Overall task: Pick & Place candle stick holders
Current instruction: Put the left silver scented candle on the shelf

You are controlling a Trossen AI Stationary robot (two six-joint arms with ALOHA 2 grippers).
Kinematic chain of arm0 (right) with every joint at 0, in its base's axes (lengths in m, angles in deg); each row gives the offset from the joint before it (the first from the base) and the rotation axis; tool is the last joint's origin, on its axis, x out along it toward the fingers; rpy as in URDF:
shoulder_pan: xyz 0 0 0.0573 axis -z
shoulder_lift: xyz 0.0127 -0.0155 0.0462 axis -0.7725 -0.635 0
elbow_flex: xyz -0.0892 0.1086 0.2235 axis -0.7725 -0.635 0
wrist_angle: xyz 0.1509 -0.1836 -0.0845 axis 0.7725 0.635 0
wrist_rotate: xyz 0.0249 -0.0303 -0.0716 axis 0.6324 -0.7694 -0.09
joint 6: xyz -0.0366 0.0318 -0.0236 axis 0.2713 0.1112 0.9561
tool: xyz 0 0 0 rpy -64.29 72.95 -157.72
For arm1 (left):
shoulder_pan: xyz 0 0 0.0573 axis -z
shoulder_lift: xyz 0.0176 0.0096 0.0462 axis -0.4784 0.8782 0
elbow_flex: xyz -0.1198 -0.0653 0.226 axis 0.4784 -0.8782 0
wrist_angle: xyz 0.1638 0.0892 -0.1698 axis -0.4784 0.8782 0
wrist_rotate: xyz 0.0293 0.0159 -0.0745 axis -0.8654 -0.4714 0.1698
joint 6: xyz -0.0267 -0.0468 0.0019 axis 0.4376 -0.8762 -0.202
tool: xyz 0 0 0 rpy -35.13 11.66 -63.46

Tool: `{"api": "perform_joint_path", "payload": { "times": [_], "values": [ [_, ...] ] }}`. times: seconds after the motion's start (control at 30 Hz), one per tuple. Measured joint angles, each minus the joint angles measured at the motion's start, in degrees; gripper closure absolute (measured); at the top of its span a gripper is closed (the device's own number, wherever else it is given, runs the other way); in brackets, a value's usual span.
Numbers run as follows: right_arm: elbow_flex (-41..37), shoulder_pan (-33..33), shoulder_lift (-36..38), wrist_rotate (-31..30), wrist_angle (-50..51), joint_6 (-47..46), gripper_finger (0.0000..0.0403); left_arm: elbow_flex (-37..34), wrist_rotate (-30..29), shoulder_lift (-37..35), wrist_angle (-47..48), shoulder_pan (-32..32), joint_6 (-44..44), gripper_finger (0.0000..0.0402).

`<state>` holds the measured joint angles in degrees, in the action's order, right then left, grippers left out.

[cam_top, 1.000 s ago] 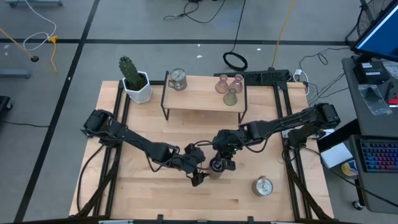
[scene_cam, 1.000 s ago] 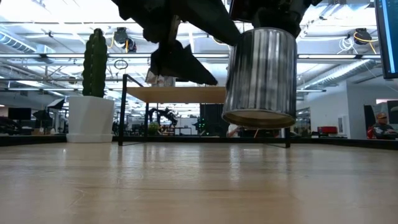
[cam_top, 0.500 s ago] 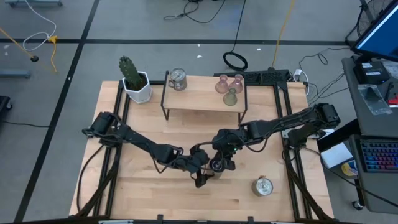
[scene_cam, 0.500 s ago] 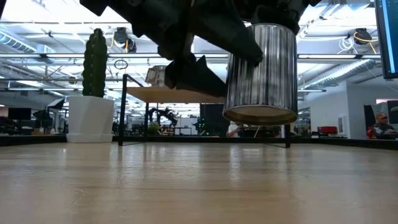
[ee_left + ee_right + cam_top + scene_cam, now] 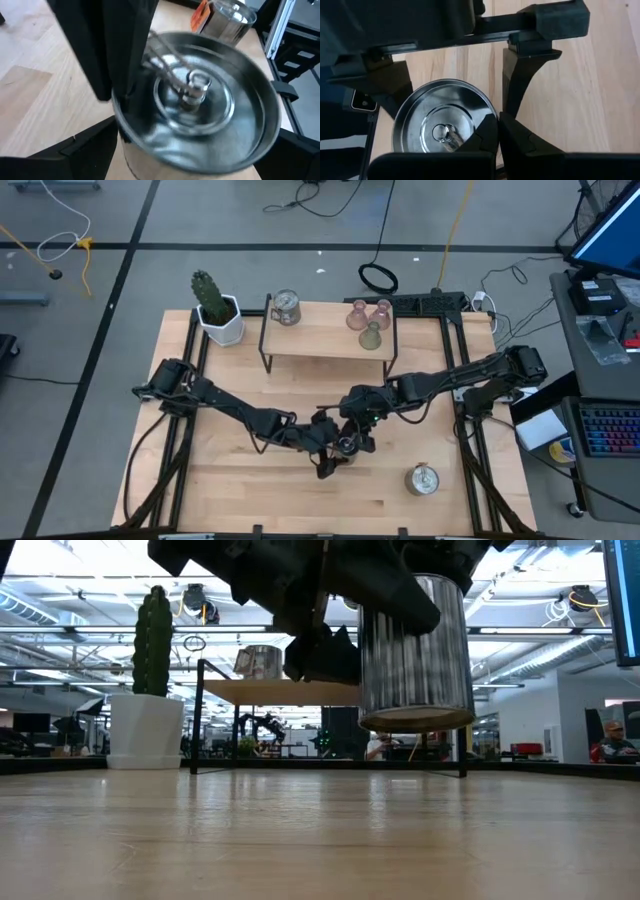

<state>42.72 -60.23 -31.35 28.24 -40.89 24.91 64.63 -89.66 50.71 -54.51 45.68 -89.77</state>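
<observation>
My right gripper (image 5: 353, 436) holds a shiny silver candle holder (image 5: 415, 650) in the air over the table's middle. My left gripper (image 5: 333, 452) is open. Its two fingers (image 5: 520, 85) stand on either side of the holder's wall, and I cannot tell whether they touch it. A second silver holder (image 5: 422, 478) stands on the table at the near right. A third silver holder (image 5: 286, 306), two pinkish glass holders (image 5: 356, 314) and an olive one (image 5: 372, 334) stand on the small shelf (image 5: 325, 345). My right gripper pinches the silver holder's rim (image 5: 494, 116), with one finger (image 5: 482, 134) inside the cup and one outside. The fingers come from above, pointing down. The holder hangs upright below them, its base (image 5: 415, 722) clear of the table.
A white pot with a green cactus (image 5: 218, 315) stands at the far left, beside the shelf. The shelf stands on thin black legs (image 5: 197, 715) at the far middle. Bare wood lies under and in front of the held holder.
My left gripper has gone toward the table's right edge, up to the held holder, and its open fingers now stand on either side of it. The holder stays upright in my right gripper and has risen a little.
</observation>
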Motion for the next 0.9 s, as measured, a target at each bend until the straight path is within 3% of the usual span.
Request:
{"api": "perform_joint_path", "payload": {
  "times": [0.27,0.9],
  "values": [
    [0.0,0.0,0.0,0.0,-1.5,-0.4,0.0403,0.0,-1.1,0.0,-3.2,-0.3,1.4,0.0002],
    [0.0,0.0,0.0,0.0,-1.5,-0.5,0.0403,0.0,-2.6,0.0,-1.2,0.3,2.4,0.0007]
  ]
}}
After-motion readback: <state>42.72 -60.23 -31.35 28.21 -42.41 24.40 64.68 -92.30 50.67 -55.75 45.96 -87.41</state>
